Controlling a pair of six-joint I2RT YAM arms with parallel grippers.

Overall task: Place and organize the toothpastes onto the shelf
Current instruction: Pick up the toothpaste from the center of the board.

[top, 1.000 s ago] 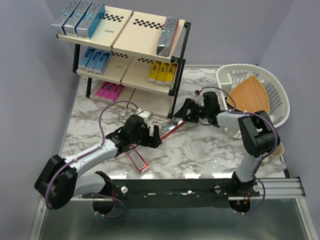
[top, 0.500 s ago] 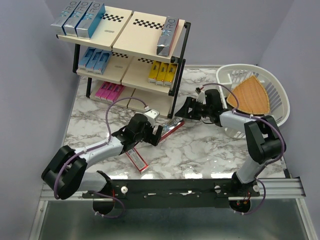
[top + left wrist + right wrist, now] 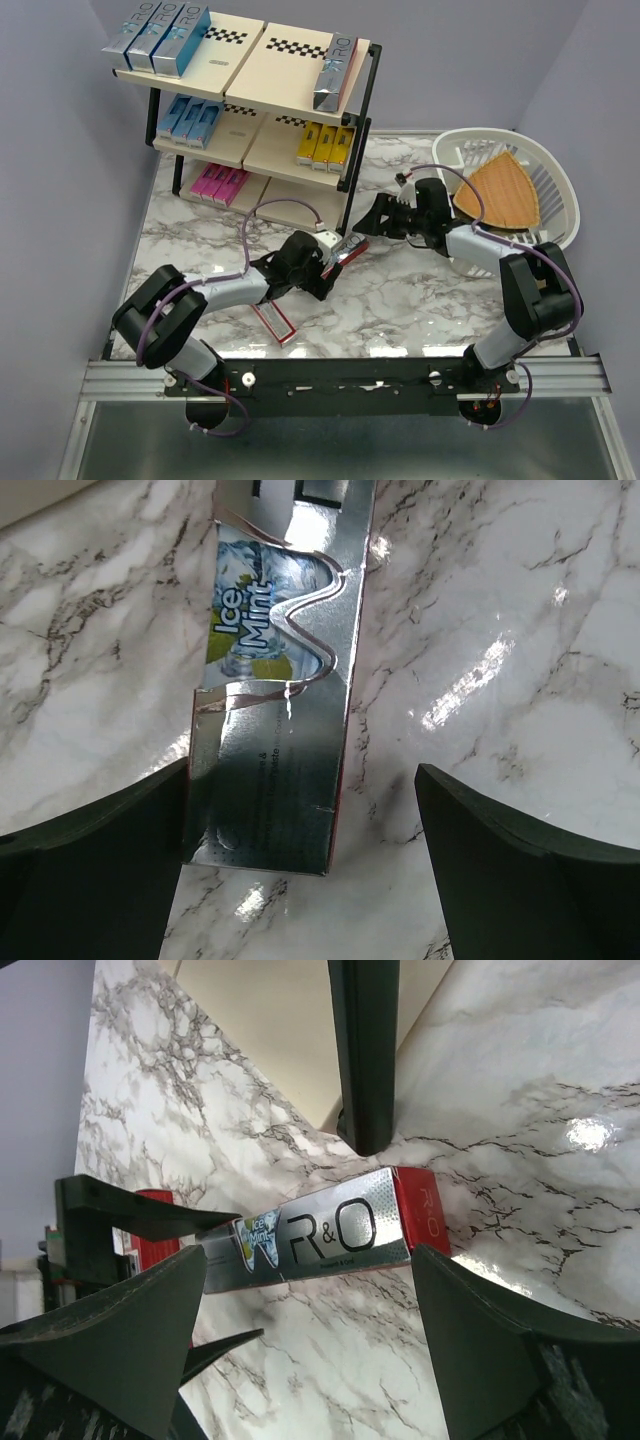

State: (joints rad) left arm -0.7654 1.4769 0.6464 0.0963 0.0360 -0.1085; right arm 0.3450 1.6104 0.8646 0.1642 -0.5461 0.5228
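Note:
A silver-and-red toothpaste box (image 3: 348, 248) lies flat on the marble table by the shelf's front right post. My left gripper (image 3: 333, 264) is open, and the box's near end (image 3: 280, 680) sits between its fingers, close to the left finger (image 3: 90, 860). My right gripper (image 3: 375, 222) is open just right of the box (image 3: 320, 1232), with nothing between its fingers (image 3: 500, 1340). A red toothpaste box (image 3: 272, 320) lies under the left arm. The shelf (image 3: 250, 60) holds silver-teal (image 3: 155, 38), silver (image 3: 333, 72), blue (image 3: 190, 118), yellow (image 3: 328, 143) and pink (image 3: 220, 183) toothpastes.
A white plastic basket (image 3: 555, 180) at the right holds a wedge-shaped wooden board (image 3: 497, 190). The shelf's black post (image 3: 365, 1050) stands just beyond the silver box. Bare marble (image 3: 410, 300) stretches in front of both grippers.
My left gripper has come down until its open fingers straddle the silver box's near end. The right gripper has risen a little.

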